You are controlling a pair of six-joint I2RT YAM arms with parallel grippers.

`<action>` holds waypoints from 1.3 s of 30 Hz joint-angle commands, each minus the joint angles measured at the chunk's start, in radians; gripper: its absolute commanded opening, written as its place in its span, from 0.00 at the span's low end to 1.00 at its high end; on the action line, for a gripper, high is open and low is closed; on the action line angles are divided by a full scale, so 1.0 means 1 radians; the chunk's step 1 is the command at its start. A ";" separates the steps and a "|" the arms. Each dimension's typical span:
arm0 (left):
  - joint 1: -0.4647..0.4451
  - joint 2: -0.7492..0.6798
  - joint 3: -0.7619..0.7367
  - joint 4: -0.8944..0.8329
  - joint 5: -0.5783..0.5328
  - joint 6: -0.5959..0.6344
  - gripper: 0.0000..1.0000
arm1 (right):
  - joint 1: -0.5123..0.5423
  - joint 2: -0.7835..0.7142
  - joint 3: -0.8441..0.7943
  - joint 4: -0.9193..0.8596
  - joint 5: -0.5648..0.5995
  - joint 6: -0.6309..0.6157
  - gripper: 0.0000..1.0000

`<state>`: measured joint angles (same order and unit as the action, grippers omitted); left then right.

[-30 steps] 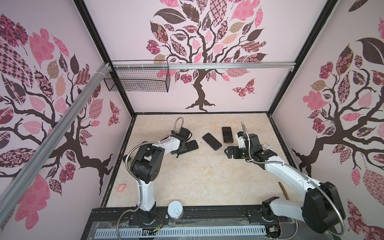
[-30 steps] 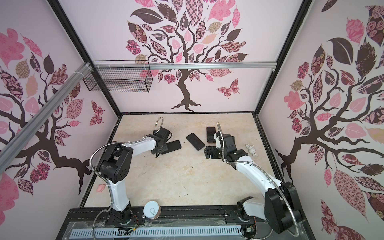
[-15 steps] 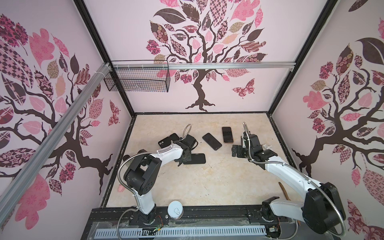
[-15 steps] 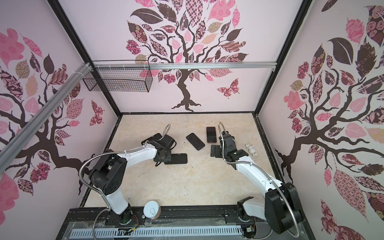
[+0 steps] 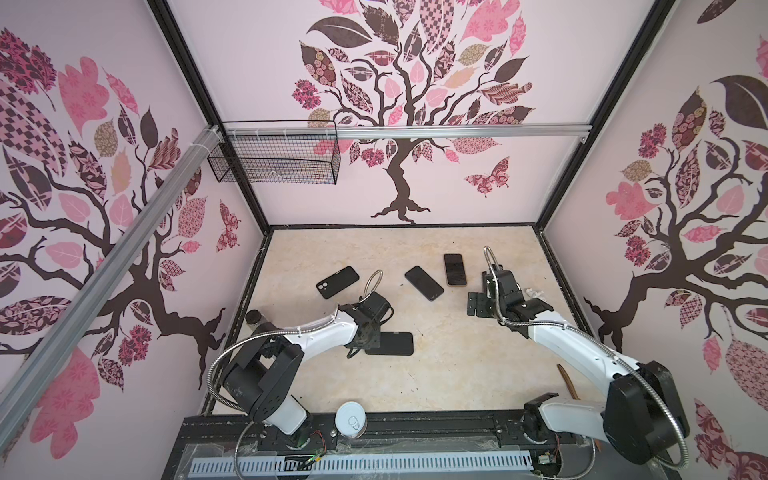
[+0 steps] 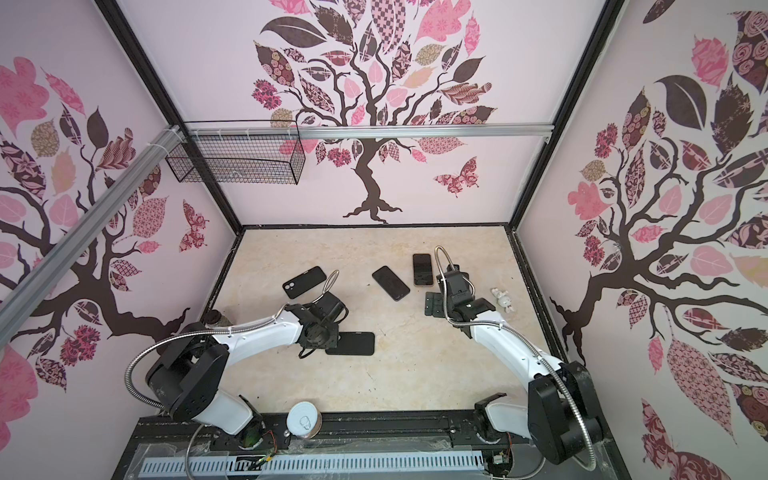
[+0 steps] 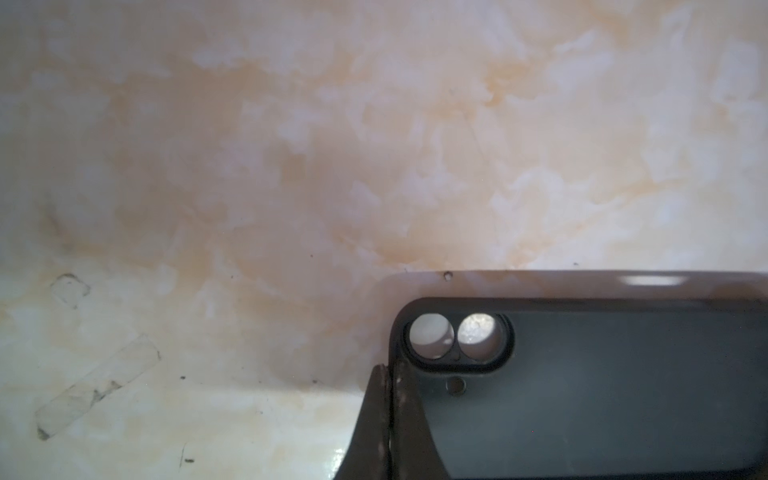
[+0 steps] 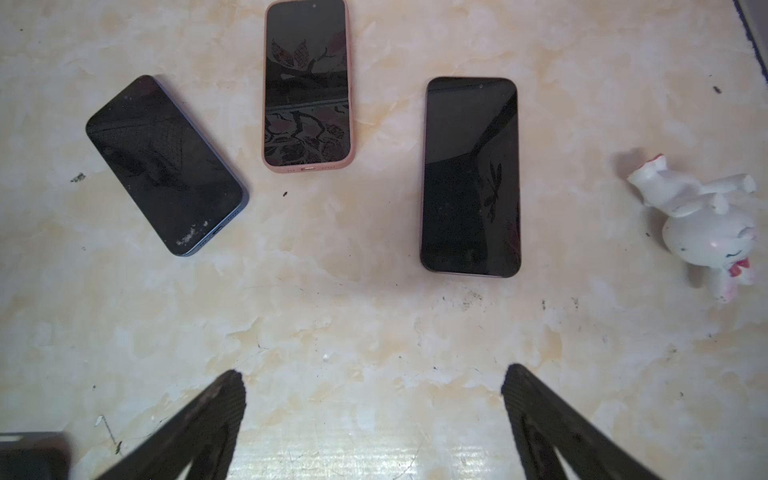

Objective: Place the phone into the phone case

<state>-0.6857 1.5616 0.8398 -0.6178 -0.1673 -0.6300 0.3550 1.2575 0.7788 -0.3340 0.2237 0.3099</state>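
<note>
The left tool (image 7: pixel 390 374) is clamped shut on the phone case (image 7: pixel 602 395), its fingers pinching the case's edge wall right beside the camera cut-out. The case is dark grey and matte with rounded corners. A raised ring frames two round lens openings, and the pale bench (image 7: pixel 291 166) shows through them. A small round hole sits just next to the ring. In both top views the case (image 5: pixel 392 343) (image 6: pixel 353 343) lies level and low near the middle of the bench, sticking out from under the left wrist. Whether it touches the surface cannot be told.

The right tool (image 8: pixel 374 380) hangs over the bench with its fingers spread wide and nothing between them. Ahead of it three phones lie screen up, apart from one another: a dark phone (image 8: pixel 471 176) closest, a pink-cased phone (image 8: pixel 307 85) in the middle, and a blue-edged phone (image 8: pixel 166 164) lying at a slant. A small white toy figure (image 8: pixel 702 220) lies on its side near the dark phone. A second black case (image 5: pixel 337 282) rests back up on the bench beyond the left arm.
</note>
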 commanded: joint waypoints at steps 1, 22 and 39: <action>-0.023 -0.036 -0.052 0.041 0.009 -0.051 0.01 | 0.002 0.018 0.042 -0.027 0.034 -0.010 1.00; -0.061 -0.052 -0.056 0.036 0.021 -0.076 0.24 | 0.002 0.035 0.048 -0.021 0.075 -0.019 1.00; -0.058 -0.405 -0.084 -0.032 -0.008 -0.031 0.78 | -0.095 0.205 0.177 -0.014 0.031 -0.091 1.00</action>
<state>-0.7414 1.2285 0.7872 -0.6163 -0.1352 -0.6800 0.2939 1.4239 0.9180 -0.3511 0.2855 0.2375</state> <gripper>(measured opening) 0.764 0.996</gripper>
